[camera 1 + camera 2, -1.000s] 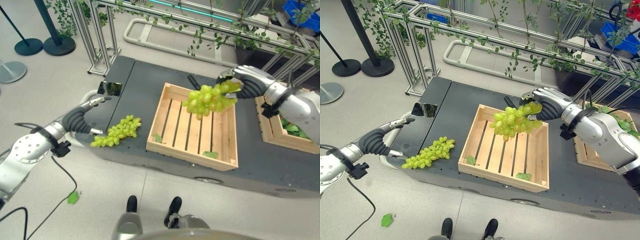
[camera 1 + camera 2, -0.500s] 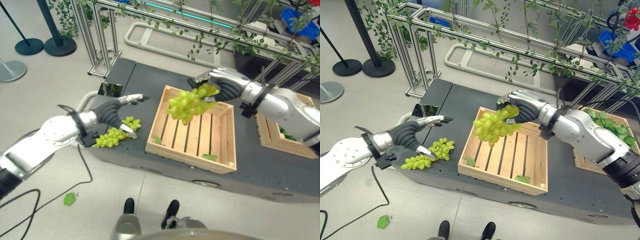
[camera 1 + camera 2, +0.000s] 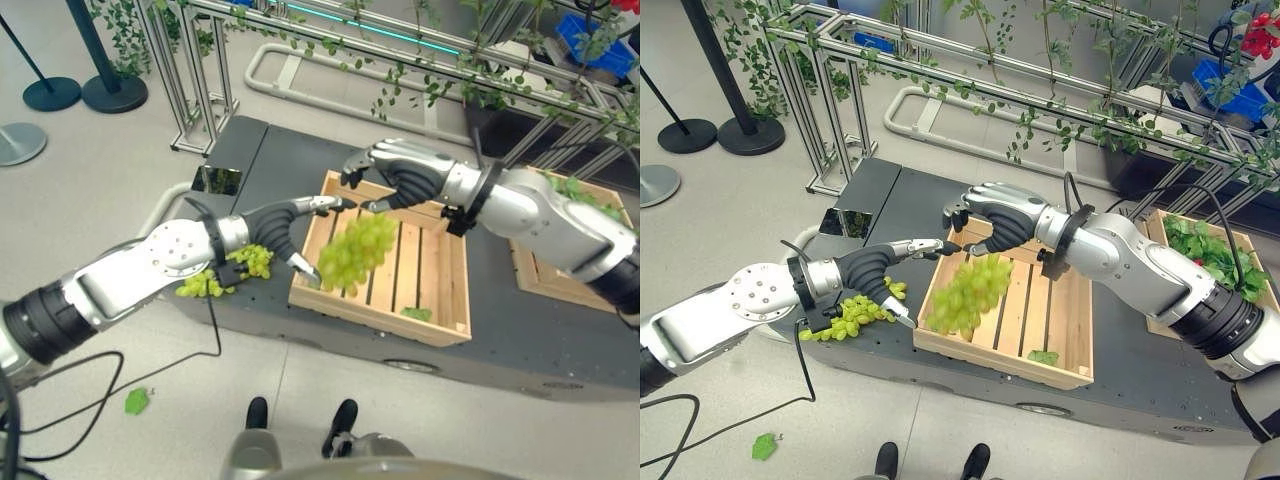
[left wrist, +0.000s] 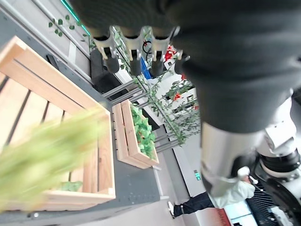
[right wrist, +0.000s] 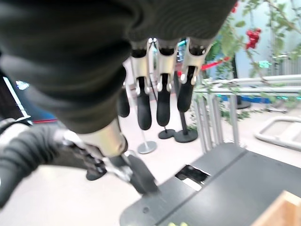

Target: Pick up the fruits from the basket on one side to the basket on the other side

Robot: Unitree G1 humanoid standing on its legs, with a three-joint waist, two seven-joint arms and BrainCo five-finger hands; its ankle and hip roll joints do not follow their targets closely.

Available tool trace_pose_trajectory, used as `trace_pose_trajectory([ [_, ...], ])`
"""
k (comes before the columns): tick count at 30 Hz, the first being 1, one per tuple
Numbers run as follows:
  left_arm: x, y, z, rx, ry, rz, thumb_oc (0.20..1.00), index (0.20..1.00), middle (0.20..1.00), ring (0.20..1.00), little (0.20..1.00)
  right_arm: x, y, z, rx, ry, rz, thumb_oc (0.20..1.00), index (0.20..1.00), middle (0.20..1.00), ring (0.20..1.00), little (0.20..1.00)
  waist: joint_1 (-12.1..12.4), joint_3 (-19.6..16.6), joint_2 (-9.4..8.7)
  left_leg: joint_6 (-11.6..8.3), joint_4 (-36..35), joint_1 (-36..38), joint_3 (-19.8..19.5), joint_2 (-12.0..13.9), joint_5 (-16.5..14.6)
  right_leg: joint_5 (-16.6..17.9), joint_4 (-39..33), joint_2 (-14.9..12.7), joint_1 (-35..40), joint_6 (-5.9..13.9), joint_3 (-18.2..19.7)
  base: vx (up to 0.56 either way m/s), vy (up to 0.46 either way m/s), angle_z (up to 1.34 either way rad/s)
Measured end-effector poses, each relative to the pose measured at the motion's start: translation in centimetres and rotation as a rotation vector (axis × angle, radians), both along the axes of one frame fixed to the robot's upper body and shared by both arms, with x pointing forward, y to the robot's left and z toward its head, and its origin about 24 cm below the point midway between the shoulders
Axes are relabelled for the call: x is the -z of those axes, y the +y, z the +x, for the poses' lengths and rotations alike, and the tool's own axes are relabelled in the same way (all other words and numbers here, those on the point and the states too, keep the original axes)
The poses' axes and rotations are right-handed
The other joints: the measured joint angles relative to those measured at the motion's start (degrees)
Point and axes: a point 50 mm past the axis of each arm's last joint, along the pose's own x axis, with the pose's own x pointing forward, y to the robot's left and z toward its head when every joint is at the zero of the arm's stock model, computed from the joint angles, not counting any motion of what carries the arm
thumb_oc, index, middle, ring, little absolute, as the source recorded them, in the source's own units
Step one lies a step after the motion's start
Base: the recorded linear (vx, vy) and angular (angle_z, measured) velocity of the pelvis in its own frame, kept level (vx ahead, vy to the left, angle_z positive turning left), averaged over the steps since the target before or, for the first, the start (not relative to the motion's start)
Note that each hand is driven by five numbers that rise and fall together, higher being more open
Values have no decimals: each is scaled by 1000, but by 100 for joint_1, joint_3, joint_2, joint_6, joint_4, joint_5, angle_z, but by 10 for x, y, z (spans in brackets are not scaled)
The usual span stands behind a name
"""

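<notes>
The right robot hand [image 3: 990, 215] still holds the grape bunch [image 3: 965, 292], which now hangs beside the open, empty left robot hand [image 3: 880, 266], over the crate [image 3: 1060, 330] — a handover seems underway.

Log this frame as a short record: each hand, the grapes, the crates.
right hand: closed, above the slatted crate's far-left corner
left hand: open, thumb apart, at the crate's left rim
grape bunch: in the air below the right hand, beside the left hand's fingers, held by the right hand
second bunch: on the dark platform
slatted crate: loose leaves inside
right crate: greenery inside
</notes>
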Motion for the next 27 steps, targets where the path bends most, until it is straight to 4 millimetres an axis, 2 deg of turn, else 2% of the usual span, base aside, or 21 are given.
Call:
trace_pose_trajectory([
  [9, 6, -2, 0, 0, 24, -12, 1000, 1000, 1000, 1000, 1000, 3, 18, -6, -78, 14, 21, 200, 200, 200, 200, 200, 24, -24, 4, 0, 9, 1, 0, -2, 0, 0, 8, -6, 0, -1, 8, 0, 0, 0],
  [16, 13, -5, -2, 6, 46, -21, 1000, 1000, 1000, 1000, 1000, 3, 19, -7, -86, 19, 13, 200, 200, 200, 200, 200, 19, -62, 17, 0, 9, 0, 4, -4, 0, 0, 10, -7, -5, -1, 16, 0, 0, 0],
  [24, 22, 5, -4, -41, 82, -46, 1000, 1000, 1000, 1000, 1000, 4, 19, -7, -83, 24, -1, 200, 200, 200, 200, 200, 21, -133, 23, -1, 9, 0, 2, -2, -1, 0, 12, -6, -9, -1, 22, 0, 0, 0],
  [25, 22, 5, -4, -41, 83, -45, 1000, 1000, 1000, 1000, 1000, 4, 19, -7, -83, 24, -1, 338, 338, 338, 338, 338, 21, -133, 23, -1, 9, 0, 2, -2, -1, 0, 13, -6, -9, -1, 22, 0, 0, 0],
  [26, 22, 7, -5, -44, 85, -48, 1000, 1000, 1000, 1000, 1000, 5, 18, -6, -80, 25, 0, 338, 338, 338, 338, 338, 33, -135, 22, -1, 9, 0, 2, -2, -1, 0, 14, -7, -8, -1, 22, 0, 0, 0],
  [27, 23, 11, -5, -62, 86, -61, 1000, 1000, 1000, 1000, 1000, 6, 16, -5, -69, 30, 1, 1000, 1000, 1000, 1000, 1000, 24, -142, 20, -1, 9, 0, 1, -4, -1, 0, 14, -9, -10, -1, 22, 0, 0, 0],
])
